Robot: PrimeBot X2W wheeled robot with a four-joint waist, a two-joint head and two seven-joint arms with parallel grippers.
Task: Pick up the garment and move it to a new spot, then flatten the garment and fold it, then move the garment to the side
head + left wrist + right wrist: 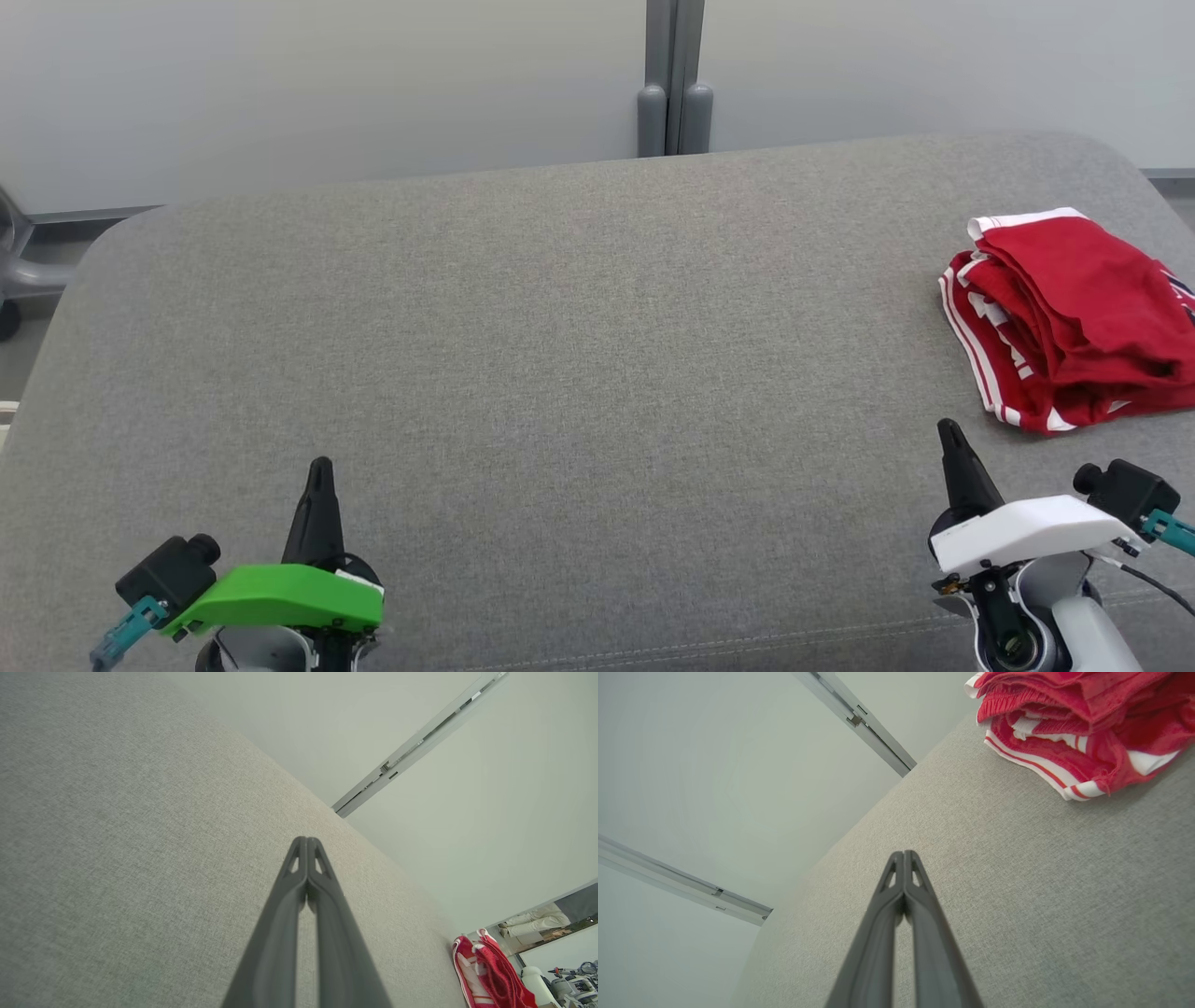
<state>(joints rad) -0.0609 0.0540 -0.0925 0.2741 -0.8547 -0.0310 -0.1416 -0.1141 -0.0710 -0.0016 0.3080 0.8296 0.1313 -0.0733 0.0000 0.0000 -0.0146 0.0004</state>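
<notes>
The garment (1074,317) is red with white stripes and lies folded in a thick bundle at the right edge of the grey padded table (560,327). It also shows in the left wrist view as a red bundle (490,975) and in the right wrist view as the folded garment (1078,723). My right gripper (950,431) is shut and holds nothing, a short way in front of the garment and apart from it. My left gripper (320,467) is shut and holds nothing, low at the near left of the table. In both wrist views the fingertips meet: left gripper (306,841), right gripper (903,855).
A pale wall with a grey post (674,84) stands behind the table. A dark chair base (14,271) sits off the far left corner. The table's rounded edges fall away at left and right.
</notes>
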